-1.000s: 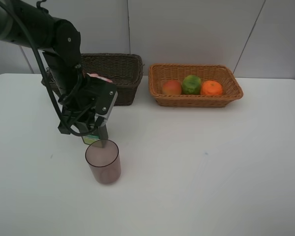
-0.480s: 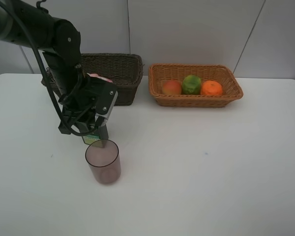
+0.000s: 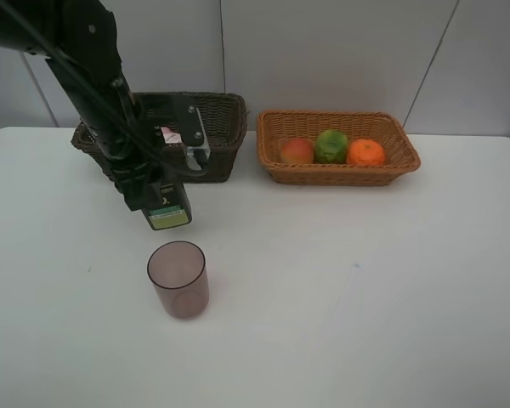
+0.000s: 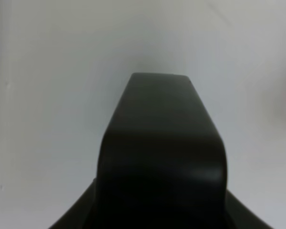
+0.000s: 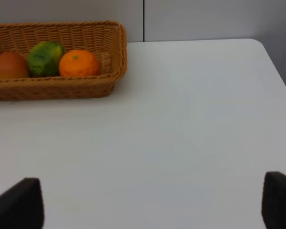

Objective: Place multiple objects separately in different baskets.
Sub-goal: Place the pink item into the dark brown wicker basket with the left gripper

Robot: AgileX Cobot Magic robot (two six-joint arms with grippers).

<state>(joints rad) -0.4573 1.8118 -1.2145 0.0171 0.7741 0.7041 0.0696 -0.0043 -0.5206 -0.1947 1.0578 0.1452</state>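
Exterior high view had the translucent mauve cup [image 3: 178, 279] nearest, standing upright and mouth-up on the white table [image 3: 365, 297], left of the middle and touching nothing.

The right gripper [image 5: 148, 205] did not show in that view. Its own wrist camera caught only its two dark fingertips [image 5: 18, 202] at the picture's edges, spread wide with nothing between them, over bare tabletop on the near side of the light basket.

Just beyond the cup, the left gripper [image 3: 157, 197] on its black arm [image 3: 89, 76] was clamped on the dark green pump bottle [image 3: 169, 212]. The bottle tilted, its pale green label facing the camera, and it appeared to hang clear of the tabletop, between the cup and the dark basket. In the left wrist view the bottle [image 4: 162, 157] was a blurred dark shape filling the lower middle of the picture over the white surface; the fingers themselves could not be made out there.

Farther back on the left sat the dark brown, deeper rectangular wicker basket [image 3: 217, 115], partly hidden by the arm. A bit of the pink bottle [image 3: 172, 134] showed inside it, beside the gripper's body.

To its right, apart from it, lay the light orange-tan, shallower wicker basket [image 3: 340, 174]. Inside, in a row from left to right, rested the red-orange round fruit [image 3: 297, 151], the green oval fruit [image 3: 331, 146] and the orange tangerine [image 3: 366, 152], each close against its neighbour.
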